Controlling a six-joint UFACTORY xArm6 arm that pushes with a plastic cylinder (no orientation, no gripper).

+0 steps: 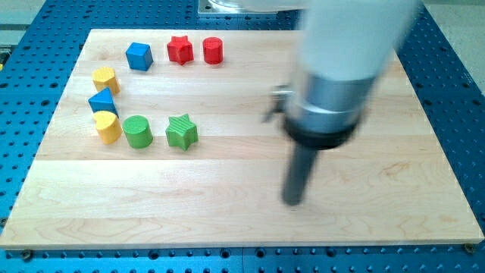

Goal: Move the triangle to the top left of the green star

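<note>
The blue triangle (102,101) sits near the board's left edge, between a yellow block (105,78) above it and a yellow heart (107,127) below it. The green star (182,131) lies to its right and slightly lower, with a green cylinder (138,131) between them. My tip (293,200) is blurred and rests on the board far to the right of the star, lower in the view, touching no block.
A blue block (139,55), a red star (180,49) and a red cylinder (213,50) stand in a row near the board's top left. The wooden board (250,220) lies on a blue perforated table (455,91). The arm's body (341,68) hangs over the board's right half.
</note>
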